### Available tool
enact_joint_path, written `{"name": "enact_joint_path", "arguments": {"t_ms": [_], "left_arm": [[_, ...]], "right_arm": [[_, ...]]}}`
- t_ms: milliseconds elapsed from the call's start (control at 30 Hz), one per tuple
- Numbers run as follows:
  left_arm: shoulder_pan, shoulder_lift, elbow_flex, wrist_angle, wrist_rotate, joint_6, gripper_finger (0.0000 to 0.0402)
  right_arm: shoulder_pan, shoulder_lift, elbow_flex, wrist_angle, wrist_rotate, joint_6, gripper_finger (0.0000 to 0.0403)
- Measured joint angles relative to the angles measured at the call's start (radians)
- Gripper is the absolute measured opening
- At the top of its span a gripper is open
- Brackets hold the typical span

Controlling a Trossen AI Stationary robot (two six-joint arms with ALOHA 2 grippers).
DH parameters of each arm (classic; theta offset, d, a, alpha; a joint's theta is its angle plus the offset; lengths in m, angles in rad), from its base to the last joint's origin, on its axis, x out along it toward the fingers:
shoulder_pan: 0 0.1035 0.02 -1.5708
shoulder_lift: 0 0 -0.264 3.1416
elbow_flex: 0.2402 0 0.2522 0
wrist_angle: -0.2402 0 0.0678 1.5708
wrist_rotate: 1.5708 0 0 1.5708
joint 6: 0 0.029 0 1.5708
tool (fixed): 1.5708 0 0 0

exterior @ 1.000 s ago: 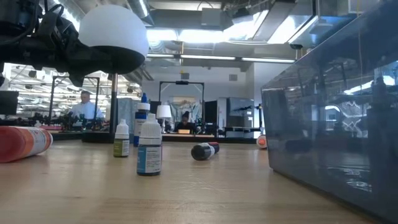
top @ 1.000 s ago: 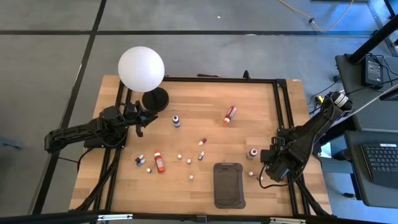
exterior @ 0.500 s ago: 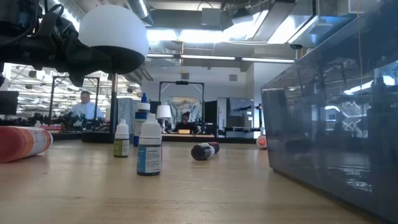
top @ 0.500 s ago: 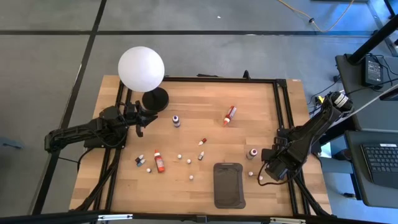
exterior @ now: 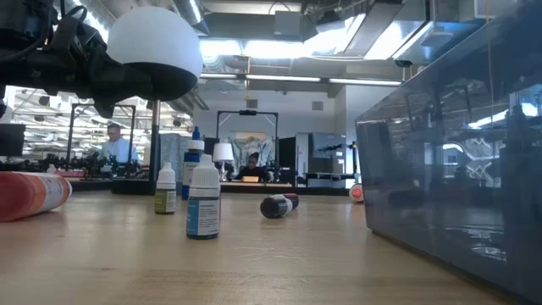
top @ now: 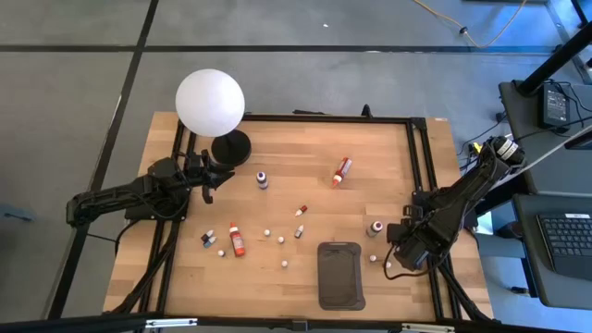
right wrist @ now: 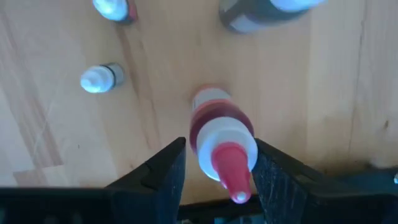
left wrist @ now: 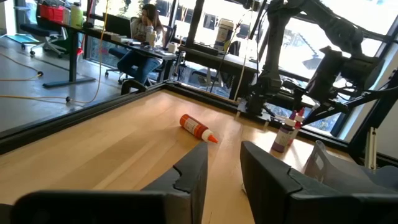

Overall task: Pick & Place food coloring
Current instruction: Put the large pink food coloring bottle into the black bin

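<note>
Several tiny food coloring bottles are scattered over the wooden table. A red one (top: 238,240) and an orange-red one (top: 342,170) lie on their sides. A blue-purple one (top: 263,179) and a dark red one (top: 376,227) stand upright. My right gripper (top: 400,252) is near the table's right edge, pointing down, part open over a red bottle (right wrist: 219,134) with a red cap. That bottle is hidden under the gripper in the high view. My left gripper (left wrist: 224,180) waits open at the table's left side, beside the lamp base, touching nothing. My right gripper has its two fingers (right wrist: 169,168) either side of the red bottle, not yet pinching it, at the white collar (right wrist: 205,146) just below the red cap. It comes from above, pointing down. The bottle stands upright between the fingers, cap toward the wrist. Its base is on the table.
A dark grey tray (top: 340,275) lies near the near edge, left of my right gripper. The white globe lamp (top: 211,102) stands on its black base at the far left corner. Small white-capped bottles (right wrist: 99,78) lie close to my right gripper. A black frame (top: 421,176) borders the table.
</note>
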Motion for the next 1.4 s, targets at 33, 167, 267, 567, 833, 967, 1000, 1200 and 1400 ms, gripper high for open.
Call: {"name": "enact_joint_path", "arguments": {"t_ms": [33, 167, 267, 567, 833, 967, 1000, 1200, 1400], "left_arm": [[0.0, 0.0, 0.0, 0.0, 0.0, 0.0, 0.0091], [0.0, 0.0, 0.0, 0.0, 0.0, 0.0, 0.0092], [0.0, 0.0, 0.0, 0.0, -0.001, 0.0, 0.0094], [0.0, 0.0, 0.0, 0.0, -0.002, 0.0, 0.0093], [0.0, 0.0, 0.0, 0.0, -0.002, 0.0, 0.0092], [0.0, 0.0, 0.0, 0.0, -0.002, 0.0, 0.0094], [0.0, 0.0, 0.0, 0.0, -0.002, 0.0, 0.0095], [0.0, 0.0, 0.0, 0.0, -0.002, 0.0, 0.0094], [0.0, 0.0, 0.0, 0.0, -0.001, 0.0, 0.0095]], "right_arm": [[0.0, 0.0, 0.0, 0.004, 0.007, -0.004, 0.0178], [0.0, 0.0, 0.0, 0.005, 0.042, -0.007, 0.0176], [0.0, 0.0, 0.0, 0.007, 0.048, -0.007, 0.0172], [0.0, 0.0, 0.002, 0.01, 0.049, -0.004, 0.0128], [0.0, 0.002, 0.054, -0.078, 0.049, 0.002, 0.0128], [0.0, 0.002, 0.192, -0.208, 0.065, 0.003, 0.0128], [0.0, 0.0, 0.234, -0.233, 0.087, 0.003, 0.0128], [-0.003, 0.0, 0.43, -0.202, 0.232, -0.021, 0.0128], [-0.053, 0.006, 0.455, -0.009, 0.22, -0.273, 0.0128]]}}
